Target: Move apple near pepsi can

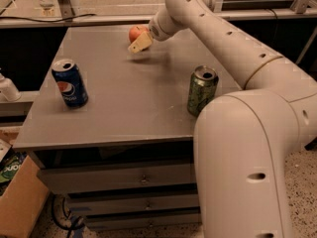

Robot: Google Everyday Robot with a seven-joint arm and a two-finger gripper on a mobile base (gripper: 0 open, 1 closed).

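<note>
The apple [134,32], small and red-orange, sits on the grey table [124,108] near its far edge. My gripper [139,43] is just in front and to the right of the apple, low over the tabletop, right next to it. I cannot tell if it touches the apple. The pepsi can [70,83], dark blue with a round red, white and blue logo, stands upright near the table's left edge, well apart from the apple.
A green can [202,89] with black markings stands upright on the right of the table, close to my arm's big lower link [242,152]. Drawers sit under the tabletop. A cardboard box [20,197] is on the floor at the left.
</note>
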